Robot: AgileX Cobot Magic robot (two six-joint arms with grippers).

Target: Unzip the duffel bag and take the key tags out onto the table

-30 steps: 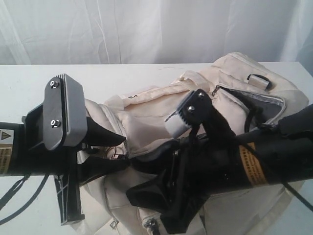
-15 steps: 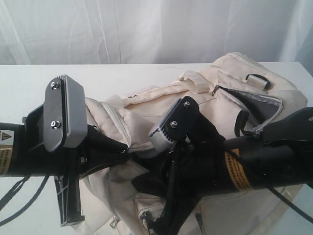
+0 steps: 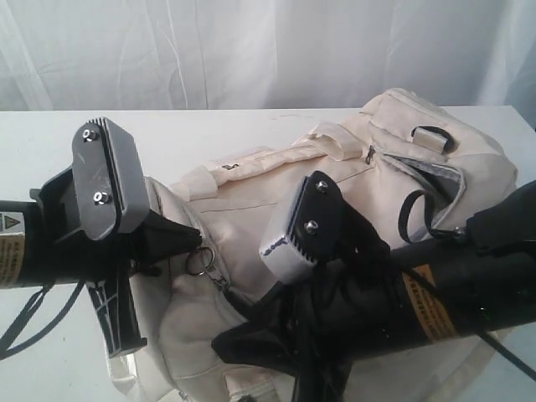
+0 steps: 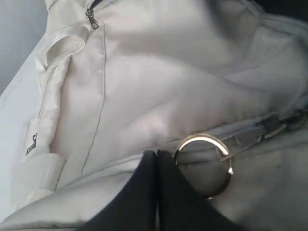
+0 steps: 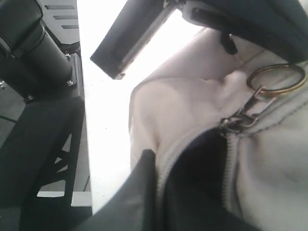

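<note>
Unzipping is the step in hand. The duffel bag (image 3: 276, 180) lies mid-table (image 3: 50, 134), its zip parted only slightly at the near end. The left gripper (image 4: 156, 156) is pressed together just beside the ring pull (image 4: 204, 163) — not through it. The right gripper (image 5: 153, 156) is pressed together at the gap's lip. Next, the ring needs catching and drawing along the closed length. The key tags are hidden. Open table lies left and far — the near edge looks close.
</note>
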